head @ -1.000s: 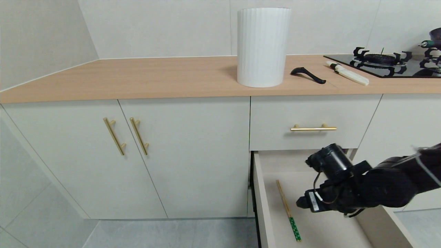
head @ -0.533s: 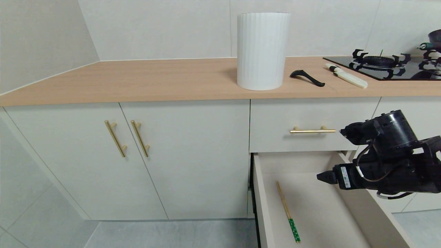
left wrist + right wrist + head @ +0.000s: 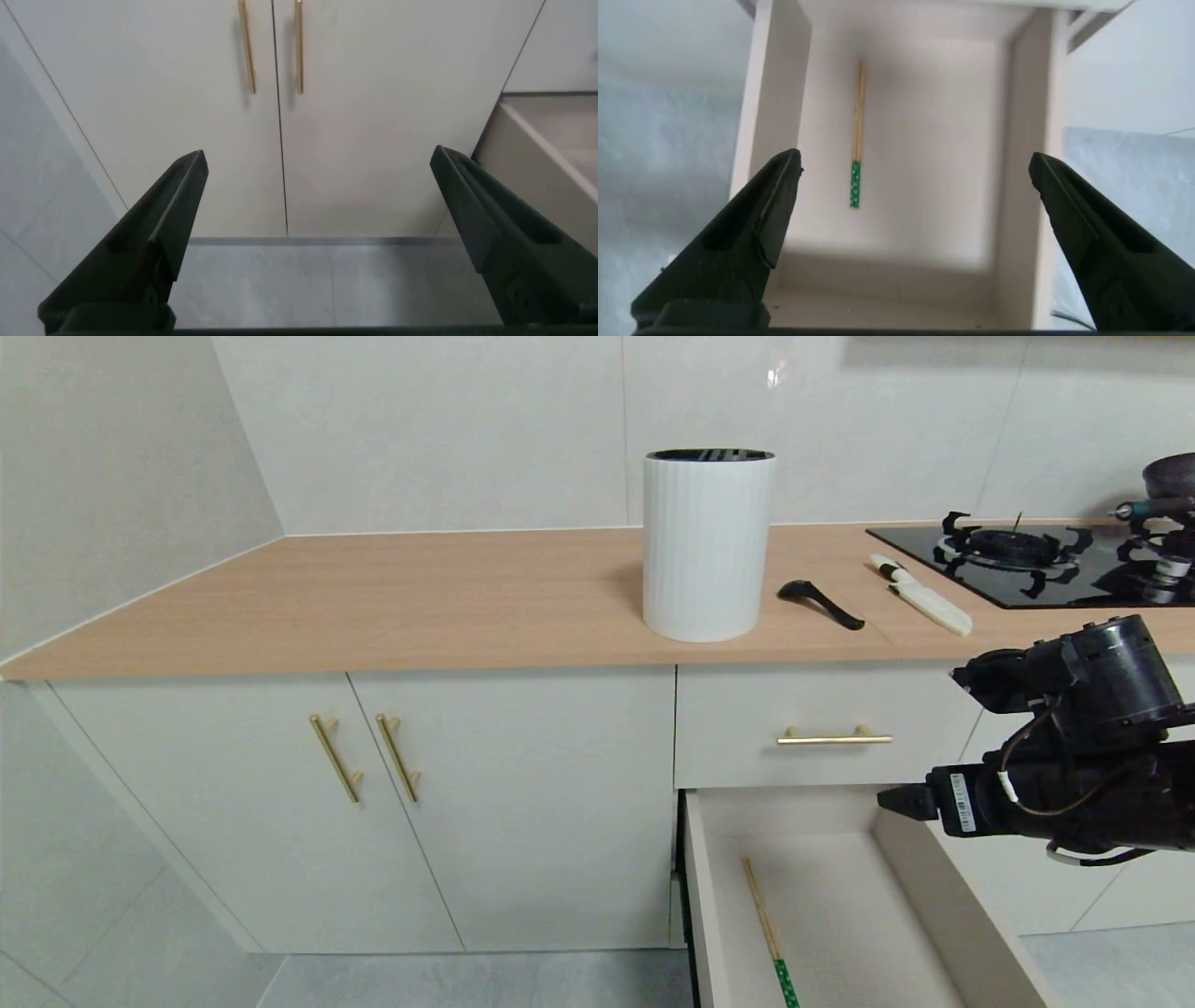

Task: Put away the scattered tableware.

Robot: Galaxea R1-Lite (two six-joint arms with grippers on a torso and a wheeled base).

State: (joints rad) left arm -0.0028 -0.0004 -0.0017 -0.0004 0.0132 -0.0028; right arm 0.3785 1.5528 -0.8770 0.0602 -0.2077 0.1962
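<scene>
The right hand hangs wide open and empty (the left hand gapes likewise), green-tipped chopsticks below it in the open drawer. Farther off and above it, a black spoon and a white knife lie on the desk.
</scene>
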